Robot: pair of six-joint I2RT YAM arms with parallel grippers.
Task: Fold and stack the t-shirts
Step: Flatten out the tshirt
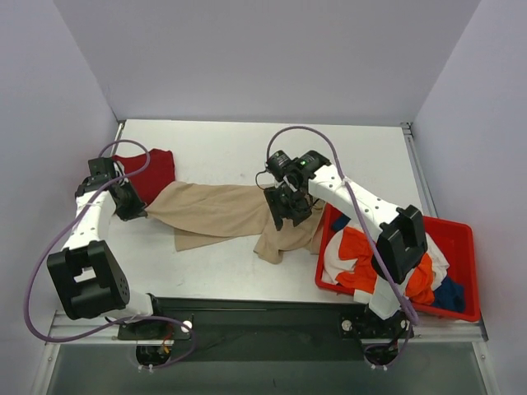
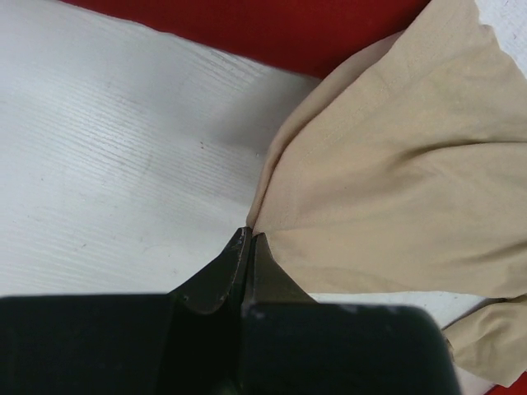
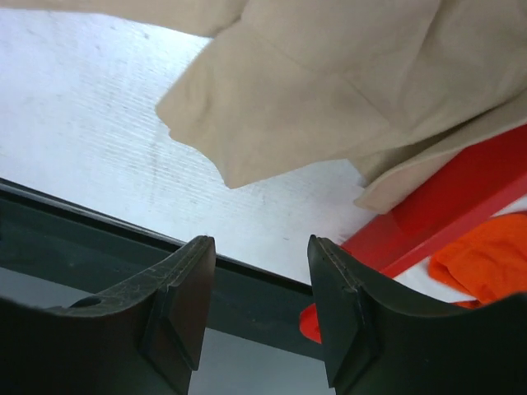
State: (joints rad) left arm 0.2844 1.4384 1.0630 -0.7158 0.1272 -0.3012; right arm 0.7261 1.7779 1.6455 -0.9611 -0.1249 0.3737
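While bent low over the left side of the bench [image 1: 222, 148], pinches a gathered corner of the beige t-shirt [image 1: 222, 210] in the left claw [image 1: 145, 216], jaws clenched tight on the cloth. Stretches that tee in a long band across the middle of the bench, from the left claw to the left rim of the red bin [image 1: 461, 239]. Hangs the right claw [image 1: 290, 212] over the tee's right end, forearm angled back above the bin, jaws released and grasping nothing.

From the top view alone, takes in both arms at once, the dark red t-shirt [image 1: 152, 173] lying flat at the far left just behind the left claw, and the bin's heap: an orange t-shirt [image 1: 358, 247], a white t-shirt [image 1: 333, 257] and a blue t-shirt [image 1: 449, 296].

From the left wrist view, shows the closed tips meeting at the beige corner, cloth fanning out from them, with dark red cloth touching it beyond.

From the right wrist view, shows bare bench between the parted fingers [image 3: 185, 288], a loose beige flap beyond them, and orange cloth inside the bin at lower right.
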